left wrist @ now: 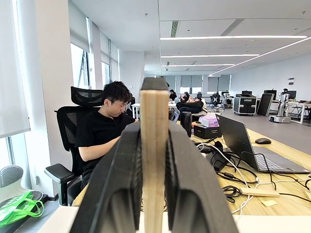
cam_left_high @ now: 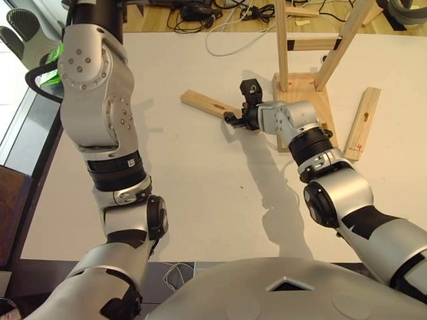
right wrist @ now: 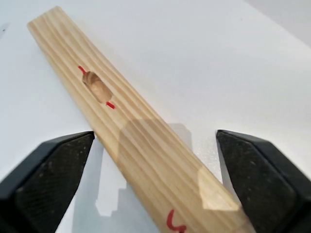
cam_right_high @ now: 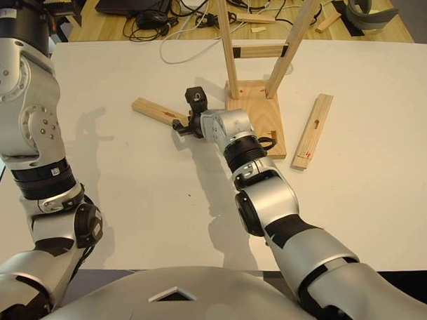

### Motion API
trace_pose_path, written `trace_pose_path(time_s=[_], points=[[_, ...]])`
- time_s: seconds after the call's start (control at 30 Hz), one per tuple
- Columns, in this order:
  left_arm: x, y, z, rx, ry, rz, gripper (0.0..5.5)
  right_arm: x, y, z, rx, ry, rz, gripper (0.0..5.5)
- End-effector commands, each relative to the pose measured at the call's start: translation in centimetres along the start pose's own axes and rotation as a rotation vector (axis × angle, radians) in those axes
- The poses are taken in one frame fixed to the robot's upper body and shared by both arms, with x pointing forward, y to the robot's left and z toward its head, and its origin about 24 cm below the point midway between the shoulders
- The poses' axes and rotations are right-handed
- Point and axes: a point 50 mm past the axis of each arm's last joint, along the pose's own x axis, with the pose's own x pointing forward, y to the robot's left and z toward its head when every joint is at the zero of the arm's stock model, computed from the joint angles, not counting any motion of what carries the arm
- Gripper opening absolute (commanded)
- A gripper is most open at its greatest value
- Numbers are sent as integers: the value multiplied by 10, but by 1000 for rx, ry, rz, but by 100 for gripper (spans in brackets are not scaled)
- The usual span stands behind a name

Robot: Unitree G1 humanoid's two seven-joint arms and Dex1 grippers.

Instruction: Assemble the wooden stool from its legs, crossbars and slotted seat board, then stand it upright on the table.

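A slotted seat board (cam_left_high: 317,100) lies flat at the table's far right. Two legs (cam_left_high: 282,38) stand up from it, joined by a crossbar (cam_left_high: 311,43). A loose wooden bar (cam_left_high: 207,103) with a slot and red marks lies to its left. My right gripper (right wrist: 155,179) is open at table level around the near end of this bar (right wrist: 112,111), one finger (right wrist: 48,179) on each side, not touching it. Another slotted bar (cam_left_high: 362,123) lies right of the board. My left gripper (left wrist: 154,131), raised high at the left, is shut on an upright wooden piece (left wrist: 154,165).
Cables and a mouse (cam_left_high: 194,10) lie on the wooden surface beyond the table's far edge. A green bag (cam_left_high: 49,76) sits off the table's left side. The white table (cam_left_high: 201,195) is bare in its middle and near part.
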Motion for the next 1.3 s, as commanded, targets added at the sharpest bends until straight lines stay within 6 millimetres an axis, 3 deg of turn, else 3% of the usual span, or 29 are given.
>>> trace_pose_path(time_s=[0.03,0.17,0.3,0.43,0.57,0.67,0.73,0.9,0.97,1.13,1.23,1.3], points=[[2,-3,-1,1,-4,-2,40,10,77,-56,65,339,228,467],[3,-2,0,3,-9,2,40,-8,80,-46,16,358,317,467],[4,-3,0,2,-14,-7,40,-47,48,-37,-19,324,369,467],[3,0,0,9,-9,-5,40,-79,15,-21,-46,198,290,467],[-1,-2,-4,12,19,-33,40,-115,7,-15,-113,37,353,467],[-9,-11,-17,-5,71,-104,40,-160,-2,-26,-225,-99,504,467],[-16,-19,-28,-35,98,-152,40,-174,-13,-40,-241,-136,523,447],[-34,-67,-60,-112,98,-543,40,-190,-23,-70,-5,-240,698,358],[-34,-76,-71,-113,76,-664,40,-191,-20,-79,85,-236,784,323],[-10,-72,-90,55,35,-757,40,-186,-10,-93,246,-238,881,240],[7,-57,-107,331,86,-713,40,-186,-9,-95,278,-246,901,189],[4,-51,-125,509,172,-801,40,-185,-8,-94,286,-251,894,152]])
